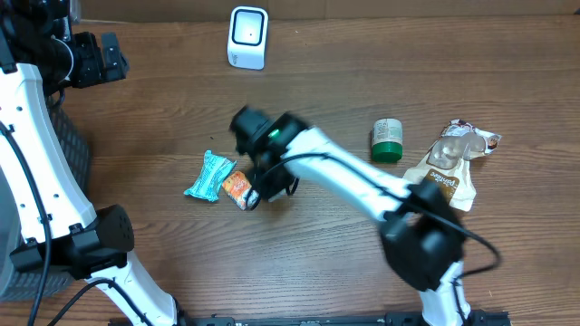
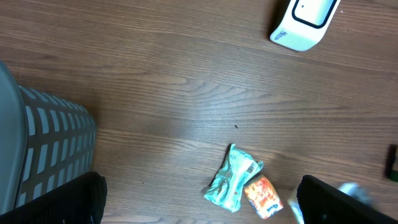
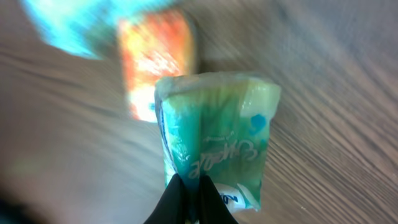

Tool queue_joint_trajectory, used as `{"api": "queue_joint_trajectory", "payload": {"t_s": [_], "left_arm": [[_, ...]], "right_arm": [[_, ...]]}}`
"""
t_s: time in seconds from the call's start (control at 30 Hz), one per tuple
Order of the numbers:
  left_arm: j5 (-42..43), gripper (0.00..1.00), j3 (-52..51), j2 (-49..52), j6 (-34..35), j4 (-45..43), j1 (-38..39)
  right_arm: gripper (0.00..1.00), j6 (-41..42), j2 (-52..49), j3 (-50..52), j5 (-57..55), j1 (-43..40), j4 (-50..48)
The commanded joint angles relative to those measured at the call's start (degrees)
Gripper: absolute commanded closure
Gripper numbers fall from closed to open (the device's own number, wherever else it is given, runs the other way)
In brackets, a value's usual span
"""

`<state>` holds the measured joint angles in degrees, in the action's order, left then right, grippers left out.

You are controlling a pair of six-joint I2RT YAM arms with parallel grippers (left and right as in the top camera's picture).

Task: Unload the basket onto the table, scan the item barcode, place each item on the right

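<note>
The jaws of the right gripper [image 3: 189, 200] are pressed fully together on the lower edge of the green packet [image 3: 214, 124], a soft and shiny pouch, and they hold only a narrow strip of it. In my judgement this is the main danger: the film can slide out of such a small pinch. The pouch can also hang and turn, so that the barcode, which I cannot find here, does not face the scanner [image 1: 247, 37]. The orange packet [image 3: 155, 62] lies just beside the held one, and the teal packet [image 1: 209, 176] beside that, so one might be dragged along. The scanner stands well apart at the far edge of the table [image 1: 507, 72]. The left gripper [image 2: 202, 200] is wide open and holds nothing.
</note>
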<state>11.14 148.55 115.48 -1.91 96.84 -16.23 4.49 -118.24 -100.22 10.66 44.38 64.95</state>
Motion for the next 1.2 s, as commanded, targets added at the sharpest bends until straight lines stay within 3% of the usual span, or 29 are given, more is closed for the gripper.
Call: {"api": "queue_joint_trajectory", "payload": {"t_s": [0.0, 0.13, 0.33, 0.6, 0.83, 1.17], "left_arm": [[0.0, 0.01, 0.8, -0.7, -0.7, 0.0, 0.2], [0.1, 0.00, 0.8, -0.7, -0.7, 0.0, 0.2], [0.0, 0.00, 0.8, -0.7, -0.7, 0.0, 0.2], [0.0, 0.00, 0.8, -0.7, -0.7, 0.0, 0.2], [0.1, 0.00, 0.8, -0.7, -0.7, 0.0, 0.2], [0.0, 0.00, 0.8, -0.7, -0.7, 0.0, 0.2]], "right_arm": [[0.96, -1.2, 3.9, -1.7, 25.4, -7.8, -2.9], [0.96, -1.7, 2.2, 3.6, 44.2, -12.9, -12.3], [0.96, 9.6, -4.4, 12.3, 53.8, -14.8, -31.3], [0.96, 13.8, -8.7, 12.9, 44.4, -14.9, -33.0], [0.96, 17.0, -9.0, 12.9, 29.5, -15.0, -28.6], [0.92, 16.9, -9.0, 12.8, 22.5, -18.1, -23.4]]}}
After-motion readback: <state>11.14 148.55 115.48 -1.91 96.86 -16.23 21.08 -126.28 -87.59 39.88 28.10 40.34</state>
